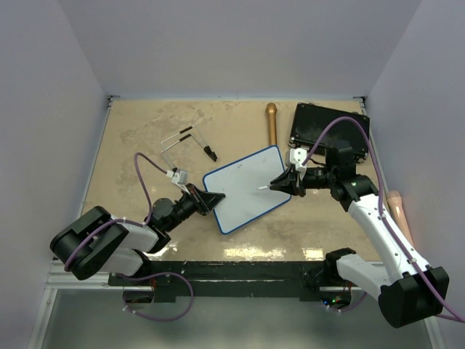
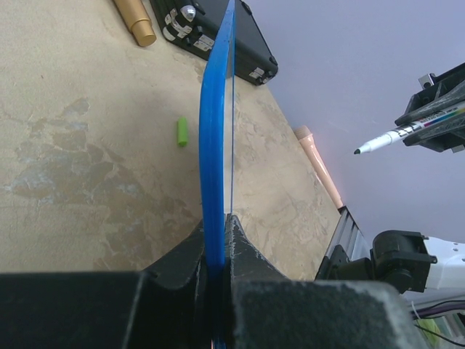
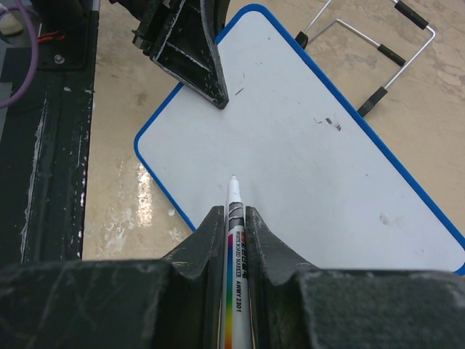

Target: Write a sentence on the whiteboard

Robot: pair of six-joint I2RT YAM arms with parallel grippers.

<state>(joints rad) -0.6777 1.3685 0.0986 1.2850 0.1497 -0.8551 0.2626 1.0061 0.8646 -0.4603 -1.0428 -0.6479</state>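
Note:
The whiteboard [image 1: 247,190], white with a thin blue rim, is held up slanted above the middle of the table. My left gripper [image 1: 216,200] is shut on its left edge; the left wrist view shows the blue rim [image 2: 216,145] edge-on, pinched at my left gripper [image 2: 218,233]. My right gripper [image 1: 280,185] is shut on a white marker [image 3: 236,218], uncapped and pointing at the board [image 3: 305,160]. From the left wrist the marker's tip [image 2: 360,150] stands apart from the board's face. The face carries only a few small dark specks.
A black case [image 1: 330,127] sits at the back right, with a gold cylinder [image 1: 271,122] beside it. A wire stand [image 1: 187,142] lies back left. A peach-coloured object [image 1: 399,214] lies at the right wall. A small green cap [image 2: 182,131] rests on the table.

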